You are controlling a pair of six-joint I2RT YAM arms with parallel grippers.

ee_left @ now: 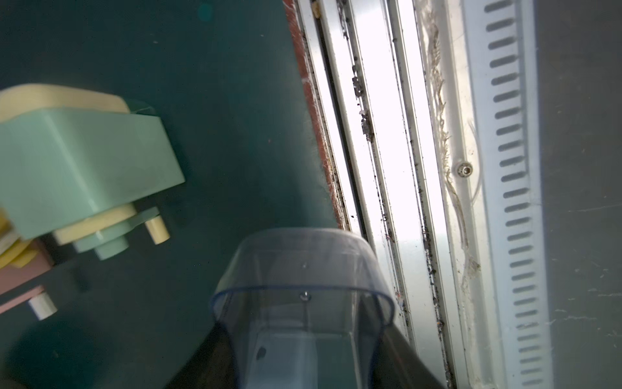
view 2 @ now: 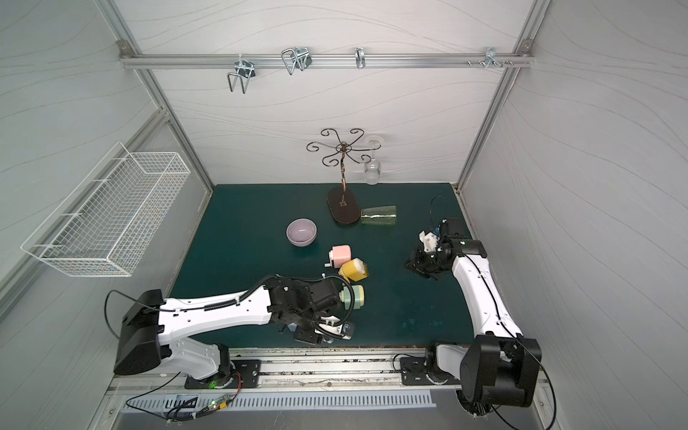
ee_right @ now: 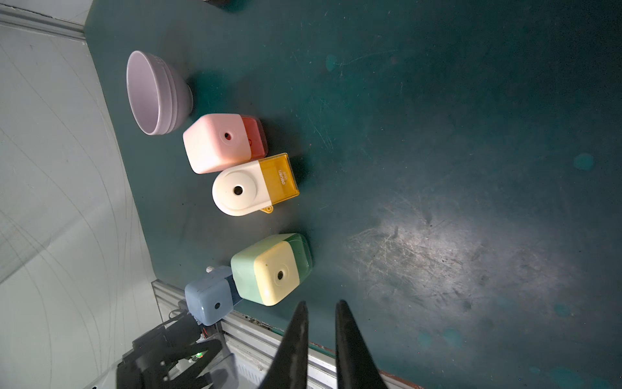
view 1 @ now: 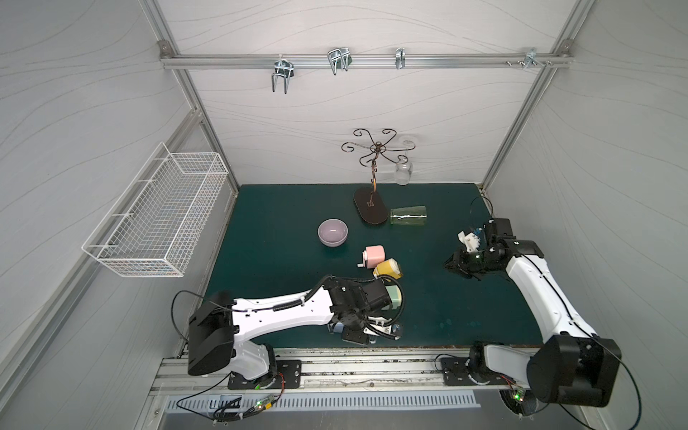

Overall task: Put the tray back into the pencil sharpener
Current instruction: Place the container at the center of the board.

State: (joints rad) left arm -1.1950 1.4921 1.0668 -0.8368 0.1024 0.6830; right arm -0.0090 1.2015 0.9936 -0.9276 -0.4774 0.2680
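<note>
— Four on the surface point(ee_right: 437, 134), then: pink sharpener point(ee_right: 218, 143), yellow sharpener point(ee_right: 250, 185), green sharpener point(ee_right: 269, 269), blue sharpener point(ee_right: 208, 296). Where is the tray point(ee_left: 303, 262)?
— Pinched between the left jaws. It is clear and blue-tinted, sticks out past their tips, and is by the surface's front edge.
— And the blue sharpener?
— Near those jaws, just beside the green sharpener, which sits ahead of them and off to one side.
— The right jaws?
— Slightly parted, gripping nothing, well apart from all four. The green sharpener is nearest ahead of their tips.
</note>
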